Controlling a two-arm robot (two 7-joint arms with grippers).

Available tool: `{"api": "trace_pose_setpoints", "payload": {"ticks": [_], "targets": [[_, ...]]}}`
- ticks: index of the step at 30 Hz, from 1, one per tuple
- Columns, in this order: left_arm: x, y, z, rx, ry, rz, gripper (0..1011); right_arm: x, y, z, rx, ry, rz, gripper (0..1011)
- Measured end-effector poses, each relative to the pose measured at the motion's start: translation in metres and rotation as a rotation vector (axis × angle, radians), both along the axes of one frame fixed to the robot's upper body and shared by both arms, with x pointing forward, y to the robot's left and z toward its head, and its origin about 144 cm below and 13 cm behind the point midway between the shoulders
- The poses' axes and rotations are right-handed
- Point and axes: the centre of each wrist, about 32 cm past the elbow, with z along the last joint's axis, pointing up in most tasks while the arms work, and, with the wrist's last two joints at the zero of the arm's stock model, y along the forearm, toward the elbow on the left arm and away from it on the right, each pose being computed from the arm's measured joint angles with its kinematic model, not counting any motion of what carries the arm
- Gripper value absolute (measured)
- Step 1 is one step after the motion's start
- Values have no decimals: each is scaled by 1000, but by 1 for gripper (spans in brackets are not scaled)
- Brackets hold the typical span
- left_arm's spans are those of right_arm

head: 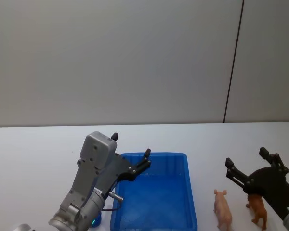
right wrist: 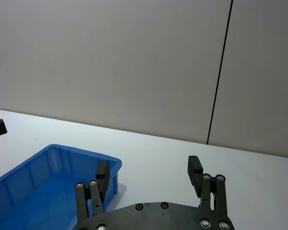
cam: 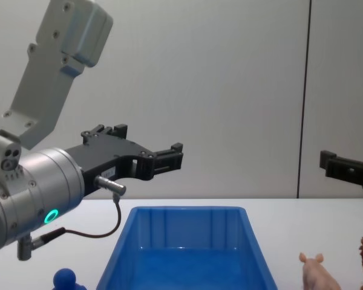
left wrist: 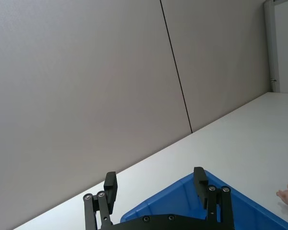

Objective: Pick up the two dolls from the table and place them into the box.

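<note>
My left gripper [head: 131, 144] is made of black, angular linkage bars studded with small screws, mounted on a smooth grey metal wrist. Its fingers are spread wide with nothing between them. It hangs above the left side of the box [head: 159, 155], and the chest view shows it well clear of the rim. A thin dark cable [cam: 103, 232] loops under the wrist there.

My right gripper [head: 246, 157] has the same black build and is also spread wide and empty. It hovers to the right of the box, over the brown animal doll [head: 258, 207].

The box is bright blue, glossy plastic. It is rectangular, with sloping walls, a thick rounded rim and a smooth floor that catches the light. It sits on the matte white table [head: 33, 154], between my two arms.

The pink pig doll [head: 222, 208] stands on the table just right of the box, smooth and pale, with small pointed ears. The brown doll stands just beside it, farther right and partly hidden by my right gripper.

The chest view shows the box's far wall from the front, and also a small blue rounded thing [cam: 65, 278] on the table near the box's left corner. I cannot tell what it is. My left wrist view catches a pink tip of the pig at its edge.
</note>
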Motion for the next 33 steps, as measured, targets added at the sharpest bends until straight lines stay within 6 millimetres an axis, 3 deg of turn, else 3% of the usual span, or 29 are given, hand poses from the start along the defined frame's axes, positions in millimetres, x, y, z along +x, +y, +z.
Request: {"api": "trace_pose_setpoints", "payload": {"ticks": [10, 33], "targets": [[0, 0, 0, 0, 0, 0, 1001, 0, -5, -1, 1, 7, -1, 1001], [0, 0, 0, 0, 0, 0, 1000, -7, -51, -21, -61, 191, -4, 1001]]}}
